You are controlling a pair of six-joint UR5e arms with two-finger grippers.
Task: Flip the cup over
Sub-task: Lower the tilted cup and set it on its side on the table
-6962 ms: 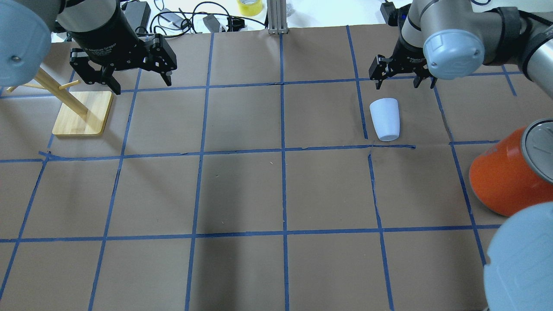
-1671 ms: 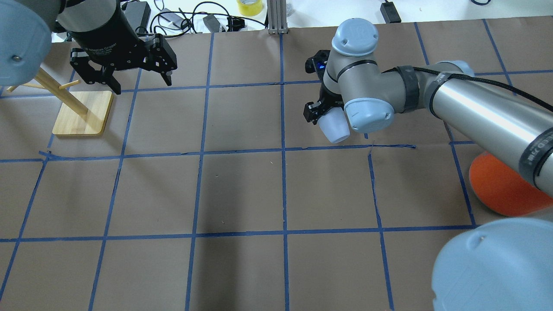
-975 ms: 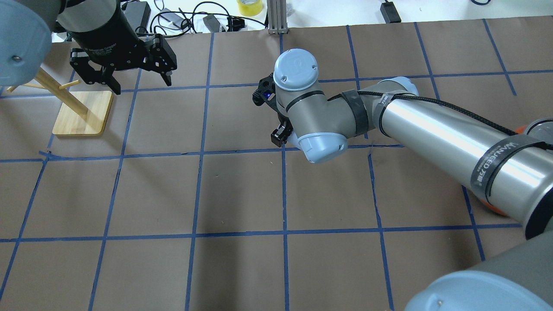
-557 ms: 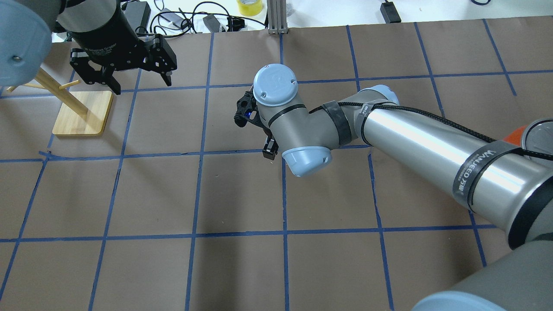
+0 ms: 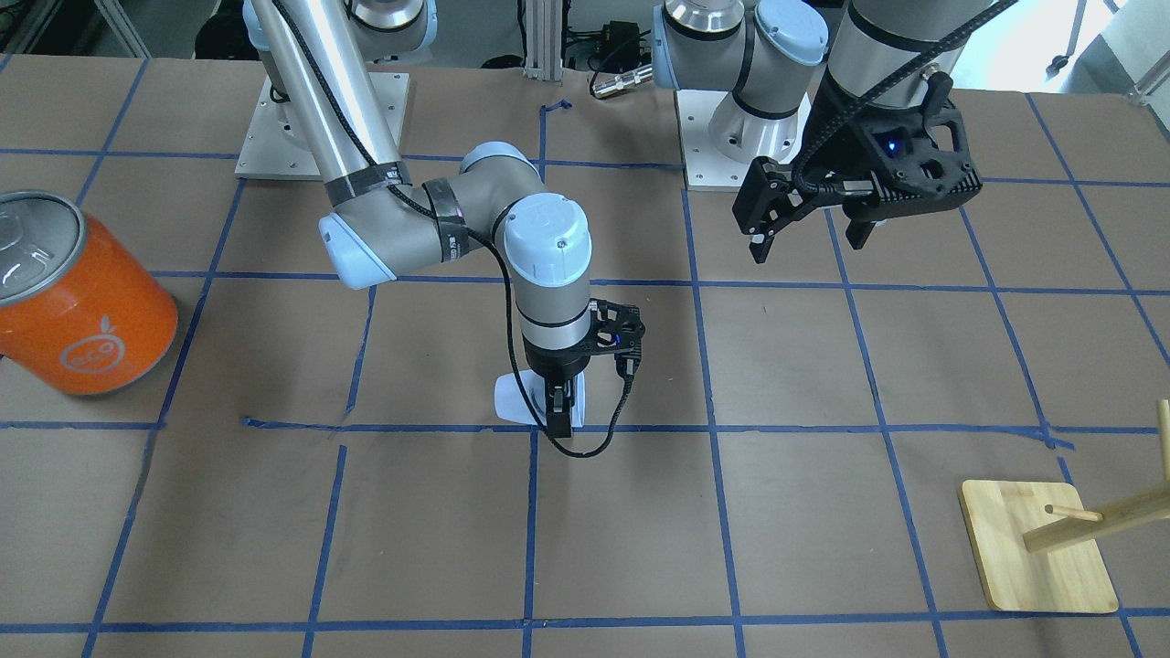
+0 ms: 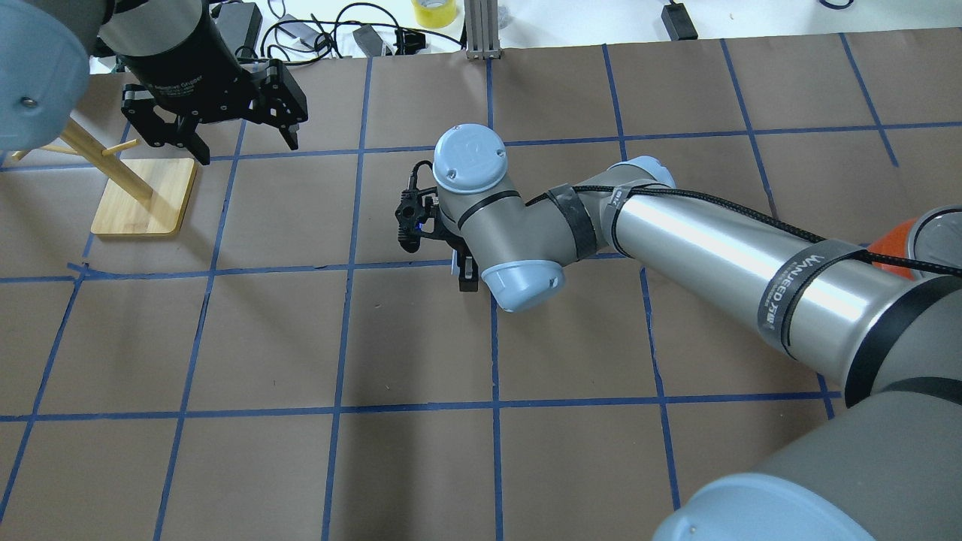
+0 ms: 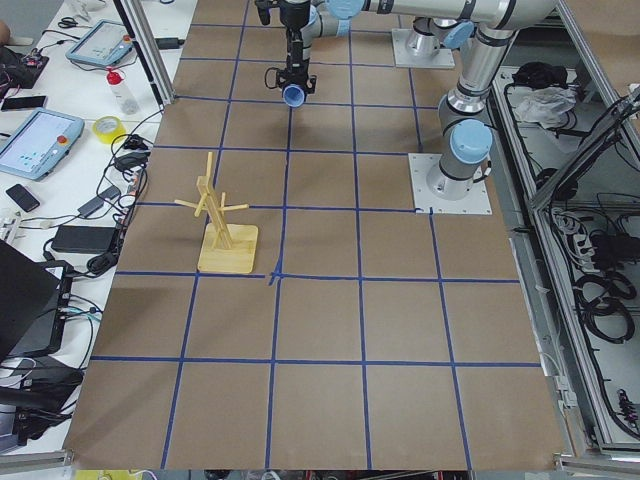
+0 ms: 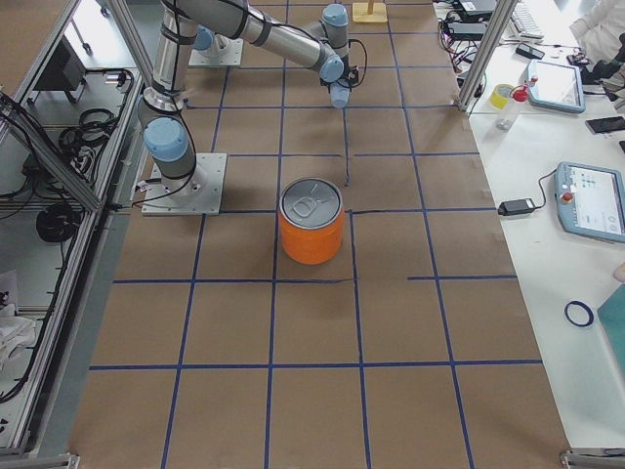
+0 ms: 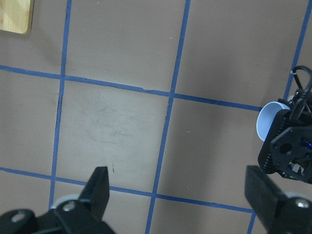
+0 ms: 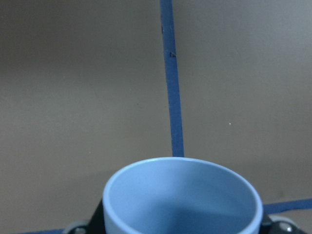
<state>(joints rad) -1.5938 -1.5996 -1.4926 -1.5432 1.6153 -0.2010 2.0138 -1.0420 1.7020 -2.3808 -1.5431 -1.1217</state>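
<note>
1. Brown paper covers the table [image 6: 225, 338], and blue tape lines [image 6: 342, 300] mark it into a grid of squares.
2. The right arm reaches out to the middle of the table, with its wrist pointing down at the paper.
3. The right gripper [image 5: 559, 413] is clamped on the cup [image 5: 507, 402], with one dark finger [image 5: 558, 416] pressed against the cup's side.
4. The cup is pale blue. It sits low over a blue tape line, close to a crossing near the table's centre.
5. In the right wrist view the cup's [image 10: 180, 200] open mouth and smooth inner wall fill the lower part of the picture, with brown paper and a tape line beyond.
6. In the left wrist view the cup's rim shows as a pale oval beside the black body of the right gripper.
7. I cannot tell whether the cup touches the paper.
8. The left gripper [image 6: 248, 150] hangs above the table with its jaws wide apart and nothing between them. It is well apart from the cup.
9. A wooden stand [image 6: 143, 199] with slanted pegs rests on a square base, near the left gripper.
10. An orange can [image 5: 82, 302] with a silver lid stands upright on the robot's right side, well apart from the cup.
</note>
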